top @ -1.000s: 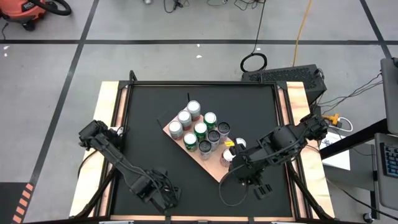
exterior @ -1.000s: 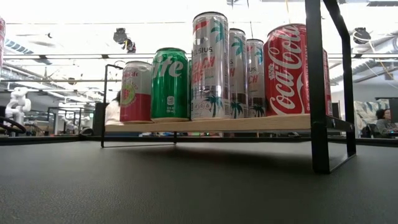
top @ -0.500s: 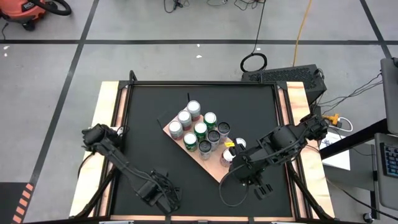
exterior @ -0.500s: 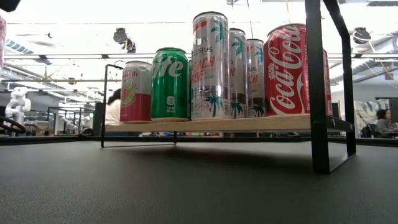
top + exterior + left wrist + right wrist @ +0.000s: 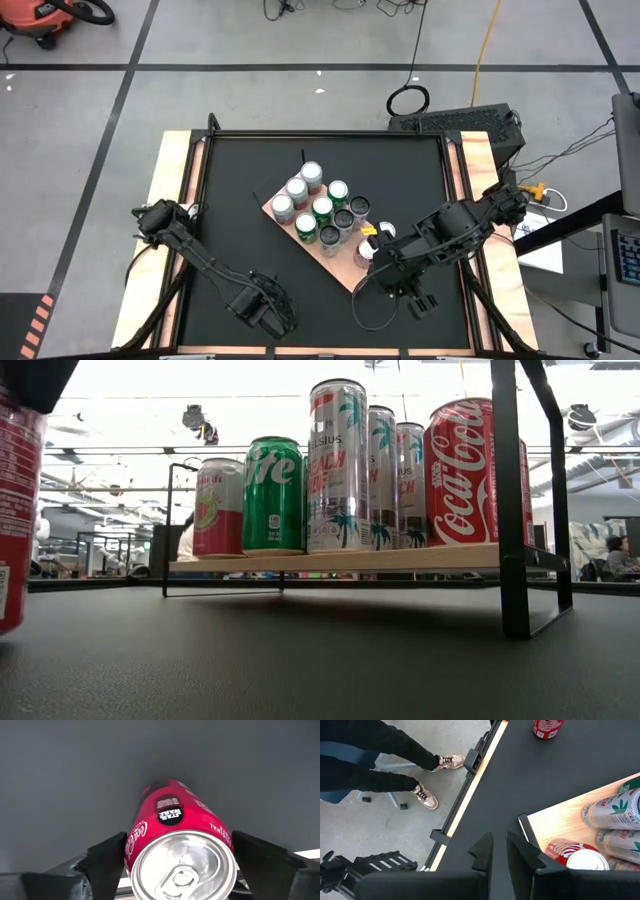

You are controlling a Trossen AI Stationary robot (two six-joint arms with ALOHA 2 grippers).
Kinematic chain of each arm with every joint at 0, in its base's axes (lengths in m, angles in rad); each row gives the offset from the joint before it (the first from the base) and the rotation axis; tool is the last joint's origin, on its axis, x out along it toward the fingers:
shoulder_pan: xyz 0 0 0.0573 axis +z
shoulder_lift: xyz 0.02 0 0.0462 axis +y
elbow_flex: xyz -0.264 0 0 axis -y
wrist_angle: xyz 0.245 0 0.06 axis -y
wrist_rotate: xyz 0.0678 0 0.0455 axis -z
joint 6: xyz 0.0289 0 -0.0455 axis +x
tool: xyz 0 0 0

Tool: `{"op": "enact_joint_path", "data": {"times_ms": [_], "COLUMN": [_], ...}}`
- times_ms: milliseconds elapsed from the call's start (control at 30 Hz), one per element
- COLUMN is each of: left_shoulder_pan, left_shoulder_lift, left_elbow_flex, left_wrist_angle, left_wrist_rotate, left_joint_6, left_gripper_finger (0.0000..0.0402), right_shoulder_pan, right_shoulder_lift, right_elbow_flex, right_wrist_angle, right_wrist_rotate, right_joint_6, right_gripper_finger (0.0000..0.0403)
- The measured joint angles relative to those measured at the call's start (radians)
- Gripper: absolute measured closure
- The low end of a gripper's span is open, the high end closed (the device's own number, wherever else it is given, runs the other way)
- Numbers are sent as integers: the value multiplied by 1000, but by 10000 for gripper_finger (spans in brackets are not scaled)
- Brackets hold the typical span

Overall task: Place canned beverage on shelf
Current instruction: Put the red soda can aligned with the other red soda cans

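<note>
A red cola can (image 5: 175,815) stands upright on the black table mat near the table's near left corner; the low view shows it at its left edge (image 5: 18,510). My left gripper (image 5: 177,857) points straight down over it, shut on it, and hides it in the high view (image 5: 268,312). The shelf (image 5: 338,265), a light wood board on black rods, lies slantwise mid-table and carries several upright cans (image 5: 340,470). My right gripper (image 5: 499,851) hangs shut above the shelf's near right end (image 5: 372,255), holding nothing. My left gripper has the red can between its two fingers (image 5: 107,862), one on each opposite side of the can's wall (image 5: 131,840), just below the top rim. The fingers come from above, pointing down. The can stands on its base on the mat (image 5: 10,622).
Pale wooden rails (image 5: 178,200) edge the black table, with open mat between the red can and the shelf. The shelf's black corner rod (image 5: 508,500) stands close to the low camera. A person's legs (image 5: 380,755) show beyond the table's edge in the right wrist view.
My left gripper has sunk and shifted a little toward the table's right edge. In the low view the red can, before only a sliver at the left edge, now shows much wider, with the dark gripper over its top. The right arm has kept still.
</note>
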Motion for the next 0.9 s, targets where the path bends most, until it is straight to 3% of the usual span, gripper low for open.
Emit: {"op": "enact_joint_path", "data": {"times_ms": [200,433,900], "left_shoulder_pan": [4,4,33], "left_shoulder_lift": [7,6,-80], "left_elbow_flex": [0,0,0], "left_wrist_angle": [0,-5,-2], "left_wrist_rotate": [19,22,-2], "left_joint_6": [45,88,193], "left_gripper_finger": [68,120,116], "right_shoulder_pan": [0,0,0], "right_shoulder_lift": [0,0,-36], "right_elbow_flex": [0,0,-2], "right_wrist_angle": [0,0,-29], "right_wrist_rotate": [0,0,0], "right_joint_6": [1,1,41], "right_gripper_finger": [370,370,370]}}
